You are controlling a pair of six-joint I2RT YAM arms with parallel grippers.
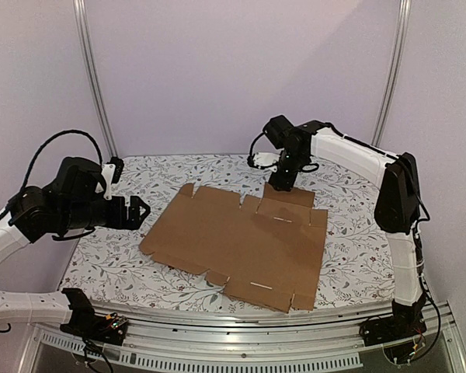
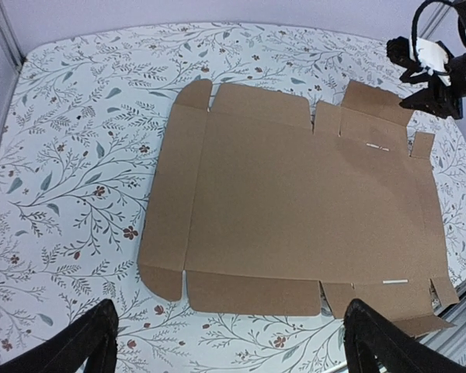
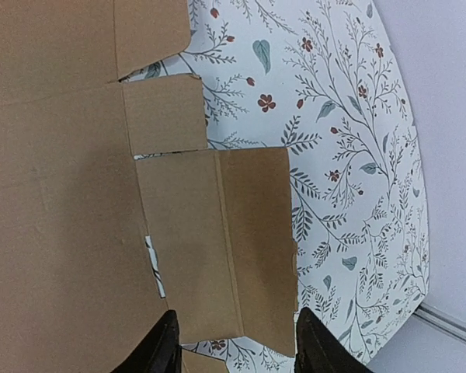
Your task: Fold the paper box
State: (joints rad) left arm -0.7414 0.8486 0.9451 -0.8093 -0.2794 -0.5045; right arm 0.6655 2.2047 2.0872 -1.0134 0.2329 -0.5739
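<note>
At tabletop centre, the box (image 1: 241,241) lies as a flat, unfolded sheet on the floral tabletop (image 1: 349,256). In the top view it sits slightly skewed, and its 5 o'clock corner comes near the near edge of the tabletop

1. Box: the left wrist view shows the whole sheet (image 2: 295,210). Rounded tabs sit on its left corners, and notched tabs run along both long edges. One short slit (image 2: 377,145) lies near the far edge and another (image 2: 394,281) near the near edge

2. Left gripper (image 1: 140,211): positioned at 9 o'clock of the box, above the tabletop and apart from the cardboard, pointing toward 3 o'clock. Its jaws stand wide. Both fingertips frame the lower corners of its wrist view (image 2: 229,346), with nothing between them

3. Right gripper (image 1: 282,186): positioned at 1 o'clock of the box and pointing straight down over the far flap (image 1: 291,196). Its jaws are parted. In its wrist view (image 3: 233,350) the creased flap (image 3: 217,241) fills the gap between the two fingertips, with the flap's free edge toward the bare cloth. Whether the tips touch the cardboard cannot be told
</note>
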